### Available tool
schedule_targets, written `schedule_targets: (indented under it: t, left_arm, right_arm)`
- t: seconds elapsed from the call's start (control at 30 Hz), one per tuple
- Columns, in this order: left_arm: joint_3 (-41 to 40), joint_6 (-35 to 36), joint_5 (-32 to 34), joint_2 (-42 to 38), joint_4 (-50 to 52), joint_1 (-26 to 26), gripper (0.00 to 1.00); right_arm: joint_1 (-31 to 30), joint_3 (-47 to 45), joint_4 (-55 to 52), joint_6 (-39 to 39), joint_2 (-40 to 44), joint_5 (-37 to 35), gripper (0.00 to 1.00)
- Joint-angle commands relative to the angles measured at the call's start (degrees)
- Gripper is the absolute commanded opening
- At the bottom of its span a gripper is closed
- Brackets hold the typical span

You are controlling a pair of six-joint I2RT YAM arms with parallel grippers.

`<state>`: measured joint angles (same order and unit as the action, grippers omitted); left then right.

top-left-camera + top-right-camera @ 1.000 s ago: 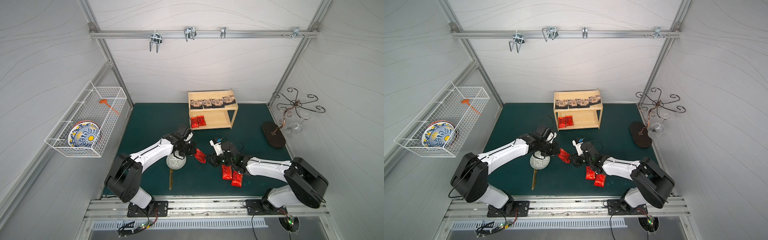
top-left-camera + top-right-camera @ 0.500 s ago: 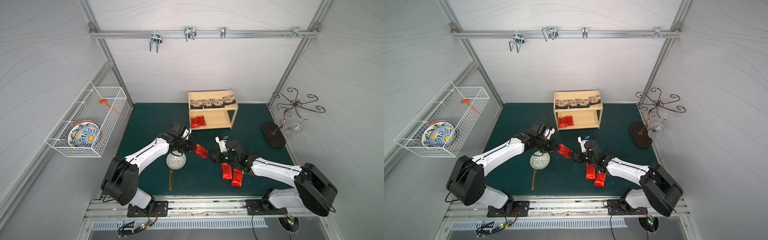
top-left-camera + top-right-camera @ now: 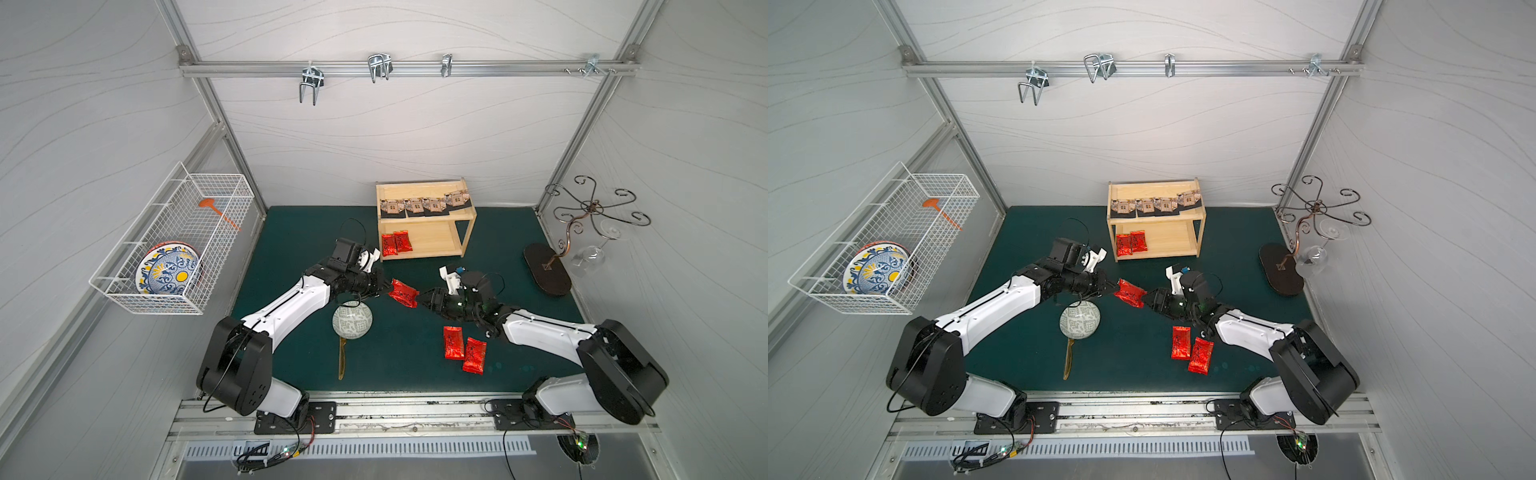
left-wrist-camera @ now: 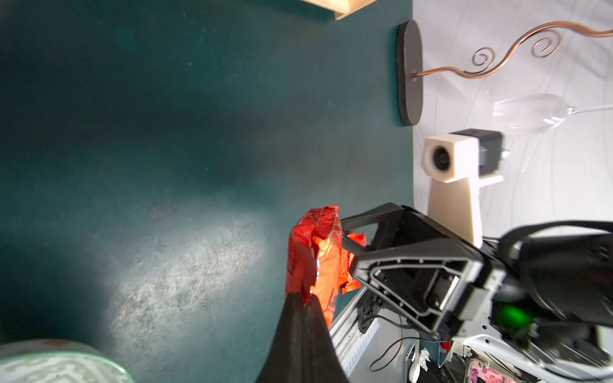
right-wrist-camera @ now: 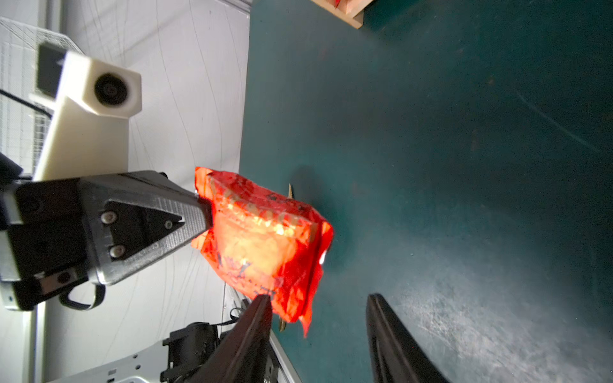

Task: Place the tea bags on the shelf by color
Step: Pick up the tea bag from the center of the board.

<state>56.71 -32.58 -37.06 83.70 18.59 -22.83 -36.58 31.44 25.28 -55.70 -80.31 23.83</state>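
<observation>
My left gripper (image 3: 384,286) (image 4: 306,296) is shut on one end of a crumpled red tea bag (image 3: 403,293) (image 3: 1130,293) (image 4: 315,252) and holds it above the green mat. My right gripper (image 3: 422,300) (image 5: 318,298) stands open at the bag's (image 5: 265,238) other end. One of its fingers is by the foil corner and the other is well apart. On the wooden shelf (image 3: 436,245), several beige tea bags (image 3: 424,205) lie in the top tray. Two red ones (image 3: 397,243) lie on its lower tier. Two more red tea bags (image 3: 463,348) lie on the mat near my right arm.
A round patterned bowl (image 3: 352,325) with a thin wooden stick beside it stands on the mat under my left wrist. A white wire basket (image 3: 174,249) with a plate hangs on the left wall. A dark-based metal stand (image 3: 546,270) with a hanging wine glass (image 3: 588,257) is at the right.
The right gripper's jaws have spread apart off the red tea bag. The left gripper has carried the bag a little toward the shelf.
</observation>
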Motion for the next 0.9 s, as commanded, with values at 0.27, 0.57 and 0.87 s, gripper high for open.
schedule_targets:
  t: [0.27,0.57,0.87]
  left_arm:
    - [-3.9,-7.2,-8.7,-2.2,-12.8,3.0,0.00]
    - [-6.1,-9.1,-9.7,-3.6,-15.8,3.0,0.00]
    - [-6.6,-9.3,-9.0,-4.3,-15.9,3.0,0.00]
  right_arm:
    - [5.9,-2.6,19.7,-12.8,-6.5,12.5,0.60]
    - [5.0,-0.7,24.4,-15.8,-9.3,13.4,0.40]
    - [4.3,-2.4,29.2,-18.5,-9.7,13.7,0.13]
